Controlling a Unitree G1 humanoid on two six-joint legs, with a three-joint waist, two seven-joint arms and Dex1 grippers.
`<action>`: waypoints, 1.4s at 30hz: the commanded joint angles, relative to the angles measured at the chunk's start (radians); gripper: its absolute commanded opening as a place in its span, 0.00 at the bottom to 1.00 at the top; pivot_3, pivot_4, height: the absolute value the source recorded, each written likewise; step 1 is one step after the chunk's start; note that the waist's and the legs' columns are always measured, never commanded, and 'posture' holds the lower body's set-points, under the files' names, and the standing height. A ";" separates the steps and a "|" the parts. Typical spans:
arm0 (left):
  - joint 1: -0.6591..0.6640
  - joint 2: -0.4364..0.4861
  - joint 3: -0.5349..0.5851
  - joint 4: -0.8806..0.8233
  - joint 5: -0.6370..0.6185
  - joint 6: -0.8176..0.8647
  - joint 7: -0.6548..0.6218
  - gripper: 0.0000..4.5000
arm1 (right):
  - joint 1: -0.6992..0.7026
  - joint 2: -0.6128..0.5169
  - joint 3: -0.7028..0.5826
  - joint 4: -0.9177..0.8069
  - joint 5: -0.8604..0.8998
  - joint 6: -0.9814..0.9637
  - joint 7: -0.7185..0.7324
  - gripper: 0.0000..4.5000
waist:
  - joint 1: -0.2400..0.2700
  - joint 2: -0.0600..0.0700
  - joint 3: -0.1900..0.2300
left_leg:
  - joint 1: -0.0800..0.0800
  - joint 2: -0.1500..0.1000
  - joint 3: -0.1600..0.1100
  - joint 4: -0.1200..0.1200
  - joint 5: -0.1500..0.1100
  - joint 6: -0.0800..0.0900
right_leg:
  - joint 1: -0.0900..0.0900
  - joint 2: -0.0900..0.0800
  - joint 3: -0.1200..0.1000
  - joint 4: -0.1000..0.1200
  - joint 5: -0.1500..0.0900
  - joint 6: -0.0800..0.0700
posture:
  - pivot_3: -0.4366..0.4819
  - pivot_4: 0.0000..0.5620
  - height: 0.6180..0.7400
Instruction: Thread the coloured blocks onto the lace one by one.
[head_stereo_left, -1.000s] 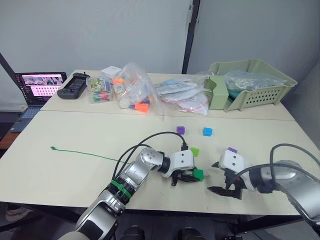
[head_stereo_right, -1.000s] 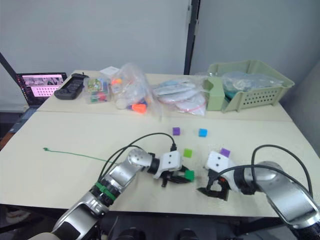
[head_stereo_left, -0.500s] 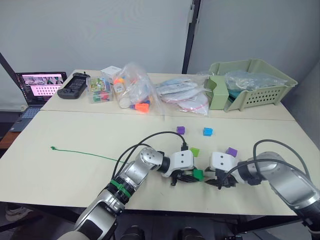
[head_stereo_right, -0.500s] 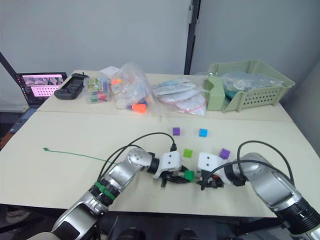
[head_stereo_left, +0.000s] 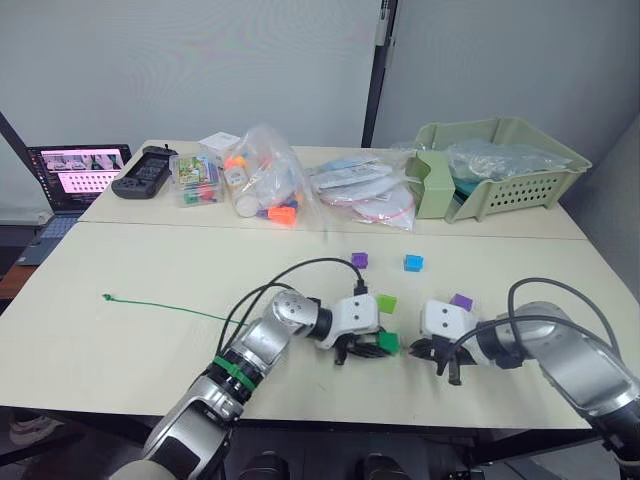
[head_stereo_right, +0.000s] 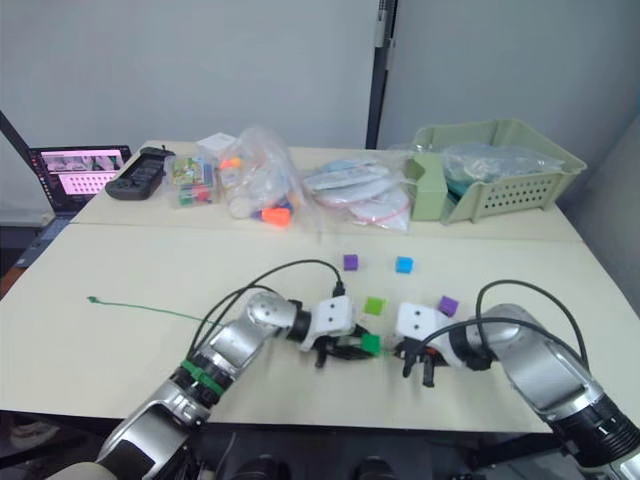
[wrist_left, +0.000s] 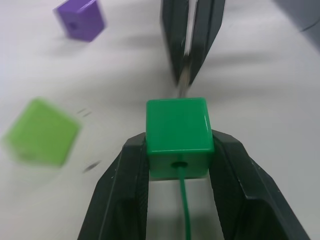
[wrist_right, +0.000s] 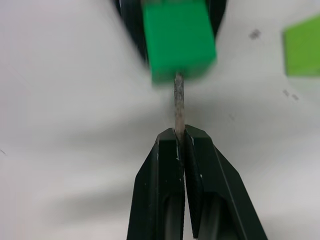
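My left gripper is shut on the dark green block, held just above the table near its front. The green lace enters the block's hole on my side. Its pale stiff tip sticks out of the far face, and my right gripper is shut on that tip. In the head view the two grippers meet nose to nose, left and right. The lace trails left across the table. A lime block, two purple blocks and a blue block lie loose behind.
Clear bags of toys and a pale green basket line the table's back. A laptop and a black controller sit at the back left. A black cable loops over my left arm.
My right gripper has moved left to the dark green block and shut on the lace's tip. The left gripper kept hold of the block.
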 joint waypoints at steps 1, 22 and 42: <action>-0.020 0.043 0.056 -0.002 -0.035 -0.052 -0.033 0.26 | -0.003 -0.009 -0.034 -0.003 0.013 -0.017 0.018 0.00 | -0.002 0.000 0.000 | 0.000 0.000 0.000 0.000 0.000 0.000 | 0.000 0.000 0.000 0.000 0.000 0.000 | 0.48 0.27 0.94; 0.036 0.581 0.344 0.601 -0.102 -0.548 -0.323 0.26 | -0.002 -0.025 -0.069 0.027 0.047 -0.059 0.108 0.00 | -0.011 0.000 0.000 | 0.000 0.002 0.002 -0.001 0.000 0.000 | -0.003 0.000 -0.001 0.001 0.000 -0.001 | 0.48 0.27 0.94; -0.165 0.734 0.482 0.874 -0.103 -0.477 -0.297 0.85 | -0.021 -0.020 -0.077 0.072 0.056 -0.102 0.126 0.00 | -0.006 -0.003 0.002 | -0.008 0.008 0.013 0.001 0.000 -0.001 | -0.020 0.001 -0.001 0.011 0.002 -0.004 | 0.48 0.27 0.94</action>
